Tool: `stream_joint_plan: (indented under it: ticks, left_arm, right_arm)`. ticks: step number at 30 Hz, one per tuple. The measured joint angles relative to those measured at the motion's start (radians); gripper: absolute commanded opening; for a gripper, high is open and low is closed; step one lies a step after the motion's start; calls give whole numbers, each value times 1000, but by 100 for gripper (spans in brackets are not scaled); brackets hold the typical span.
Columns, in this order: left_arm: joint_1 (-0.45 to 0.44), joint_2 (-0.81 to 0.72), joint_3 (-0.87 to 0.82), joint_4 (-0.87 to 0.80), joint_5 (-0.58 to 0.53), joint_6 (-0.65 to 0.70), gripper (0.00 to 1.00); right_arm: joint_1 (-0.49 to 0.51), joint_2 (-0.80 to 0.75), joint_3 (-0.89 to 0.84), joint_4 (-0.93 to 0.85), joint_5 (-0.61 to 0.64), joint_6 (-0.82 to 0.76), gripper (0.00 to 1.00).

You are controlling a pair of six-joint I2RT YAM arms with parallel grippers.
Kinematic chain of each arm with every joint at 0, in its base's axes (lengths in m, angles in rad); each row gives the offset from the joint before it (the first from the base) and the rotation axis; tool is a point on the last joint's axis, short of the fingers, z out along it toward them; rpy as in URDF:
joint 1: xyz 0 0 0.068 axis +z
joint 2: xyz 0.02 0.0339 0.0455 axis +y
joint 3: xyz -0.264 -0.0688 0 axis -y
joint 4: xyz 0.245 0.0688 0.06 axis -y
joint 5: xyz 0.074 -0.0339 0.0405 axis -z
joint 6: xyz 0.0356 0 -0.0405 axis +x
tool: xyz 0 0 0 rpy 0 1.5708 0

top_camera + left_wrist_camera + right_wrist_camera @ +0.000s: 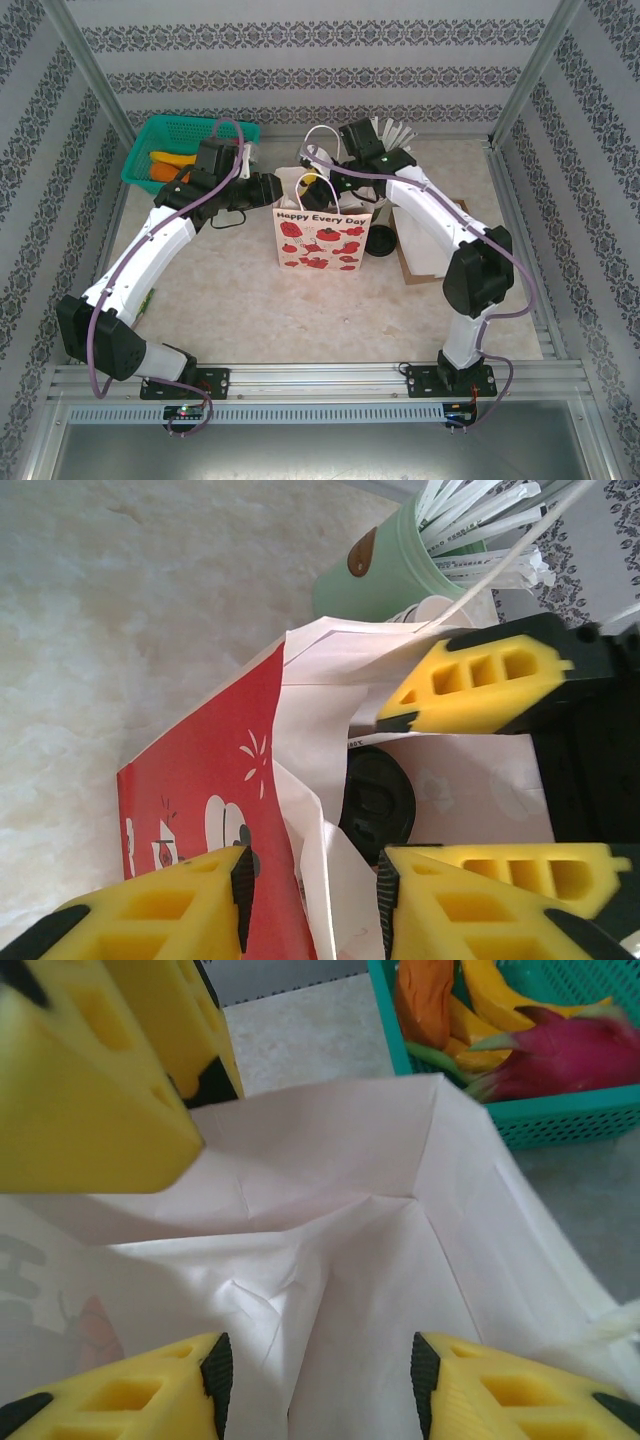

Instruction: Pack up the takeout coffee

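The takeout coffee (375, 800) sits in the paper bag (322, 240). Right gripper (315, 1370), jaws wide: lift straight out. Left gripper (312, 885) straddles the rim; grip unclear.

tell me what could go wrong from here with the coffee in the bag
1. The right fingers sit open at the paper bag's mouth; lifting out could catch its wall and tip it.
2. The left fingers straddle the bag's side wall; a pull might fold it onto the coffee cup inside.
3. The green stick holder stands close behind the bag; a shove may topple it.
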Motion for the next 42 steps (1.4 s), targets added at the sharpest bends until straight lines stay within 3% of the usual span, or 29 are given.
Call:
stream_joint_plan:
  ticks: [15,20,26,34,42]
  left_arm:
    - [0,0,0,-6,9,29,36]
    - [0,0,0,-6,27,31,36]
    - [-7,0,0,-6,57,31,36]
    - [-26,0,-19,-1,68,32,36]
    - [-48,0,-27,-2,84,42,37]
  right_arm:
    - [0,-218,-26,13,252,71,74]
    - [0,-304,-56,40,336,130,98]
    - [0,-406,-151,111,469,225,98]
    - [-5,-578,-402,267,713,342,98]
    - [-82,-673,-583,371,862,484,98]
